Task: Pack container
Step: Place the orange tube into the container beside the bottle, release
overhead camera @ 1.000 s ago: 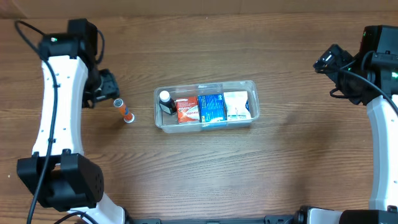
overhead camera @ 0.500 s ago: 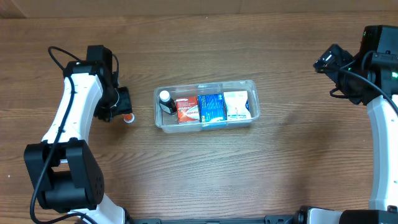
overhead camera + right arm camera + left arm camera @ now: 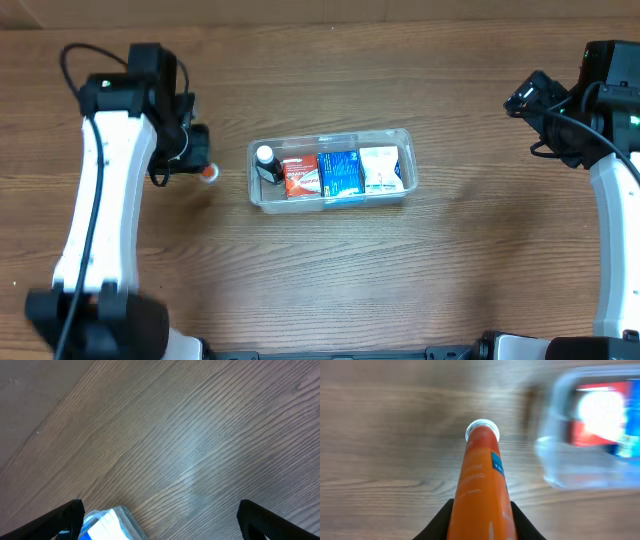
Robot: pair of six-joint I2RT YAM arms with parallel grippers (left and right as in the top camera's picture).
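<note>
As only wrist shows, hand (image 3: 481,512) holds tube (image 3: 480,472).

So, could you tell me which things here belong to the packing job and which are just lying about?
Part of the job: container, orange tube held in the left gripper, plus the white-capped bottle, red box, blue box and white packet already inside.
Just lying about: nothing loose that I can see; the right gripper is open and holds nothing.

My left arm (image 3: 97,190) and right arm (image 3: 615,260): white links, black joints, black cables; left gripper (image 3: 481,517), right gripper (image 3: 160,512) black.
</note>
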